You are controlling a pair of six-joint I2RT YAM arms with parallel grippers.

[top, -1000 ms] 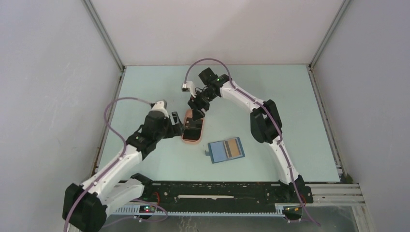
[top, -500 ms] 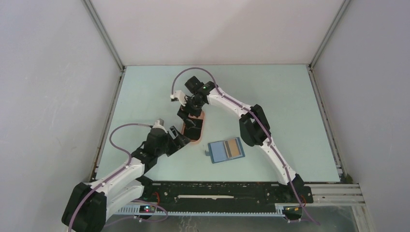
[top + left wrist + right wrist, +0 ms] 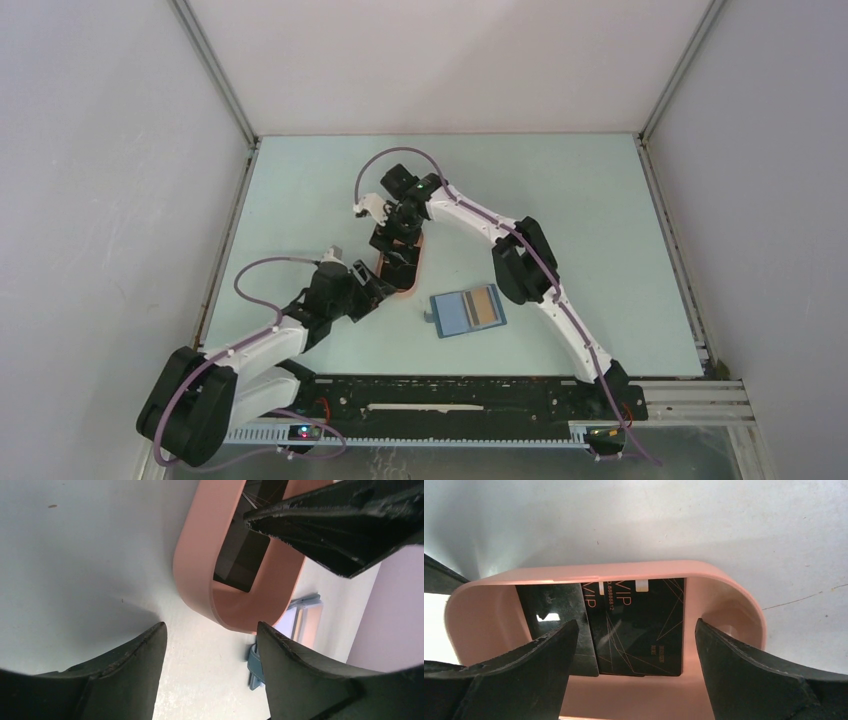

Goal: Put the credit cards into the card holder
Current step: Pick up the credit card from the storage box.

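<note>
**Right fingers down in the pink tray, above the black cards**

The right fingers (image 3: 398,246) stand wide open inside the pink tray (image 3: 405,289), one on each side of two overlapping black cards (image 3: 639,625) that lie flat on its floor. They hold nothing yet. The left fingers (image 3: 374,289) are also apart and empty, low over the table (image 3: 560,200), just beside the near end of the tray. The card holder (image 3: 466,312) lies open on the table, near the tray on its right, with a tan card (image 3: 483,305) on its right half.

The step in hand seems to be lifting one black card. A flat card gives little to pinch, so I would push only the upper card against the tray wall until an edge rises, then close on that edge. The left fingers could steady the tray so that it does not slide.

Compared with one second ago, the right arm has come lower into the tray. The left arm has drawn back toward its base. Tray and holder have not moved.
</note>
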